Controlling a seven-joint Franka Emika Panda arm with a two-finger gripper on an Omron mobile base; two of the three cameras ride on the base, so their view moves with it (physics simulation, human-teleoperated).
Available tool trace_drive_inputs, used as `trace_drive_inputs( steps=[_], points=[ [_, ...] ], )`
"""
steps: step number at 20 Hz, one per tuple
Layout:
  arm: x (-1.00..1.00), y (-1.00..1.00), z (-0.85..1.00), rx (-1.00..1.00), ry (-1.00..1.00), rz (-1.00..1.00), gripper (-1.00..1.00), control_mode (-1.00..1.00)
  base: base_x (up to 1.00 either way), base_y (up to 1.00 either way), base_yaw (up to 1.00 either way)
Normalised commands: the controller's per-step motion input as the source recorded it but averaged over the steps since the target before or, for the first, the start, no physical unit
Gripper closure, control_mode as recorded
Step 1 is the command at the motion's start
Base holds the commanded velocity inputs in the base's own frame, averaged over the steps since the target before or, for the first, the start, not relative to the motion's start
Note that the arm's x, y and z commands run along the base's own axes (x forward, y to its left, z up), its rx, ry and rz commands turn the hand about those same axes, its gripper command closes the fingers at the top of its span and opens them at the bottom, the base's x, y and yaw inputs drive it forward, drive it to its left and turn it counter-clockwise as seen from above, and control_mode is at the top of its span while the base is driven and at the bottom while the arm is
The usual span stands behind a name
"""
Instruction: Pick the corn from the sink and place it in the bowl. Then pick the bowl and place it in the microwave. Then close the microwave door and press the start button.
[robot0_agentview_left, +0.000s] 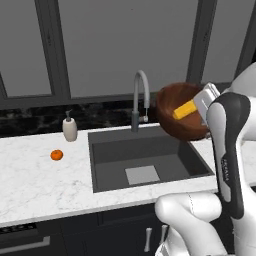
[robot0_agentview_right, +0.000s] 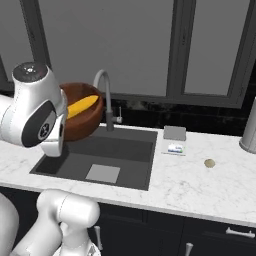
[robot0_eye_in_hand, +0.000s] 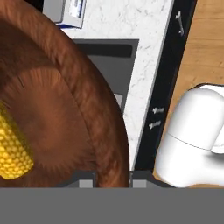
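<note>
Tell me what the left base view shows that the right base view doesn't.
Left base view alone: an orange fruit and a soap bottle on the counter left of the sink. Right base view alone: a small box beside the sink, a small pale round thing and a grey canister farther right. Both: the sink, faucet, and the bowl, lifted and tilted, with the corn inside.

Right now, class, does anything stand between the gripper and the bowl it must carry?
No. The gripper already clamps the bowl's rim, with the corn inside, lifted above the sink.
</note>
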Motion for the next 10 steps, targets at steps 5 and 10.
trace_drive_inputs(
  steps=[5, 10],
  points=[
    [0.0, 0.0, 0.0, 0.0, 0.0, 0.0, 1.0, 1.0, 0.06, 0.08, 0.0],
    [0.0, 0.0, 0.0, 0.0, 0.0, 0.0, 1.0, 1.0, -0.65, 0.94, 0.24]
  ],
)
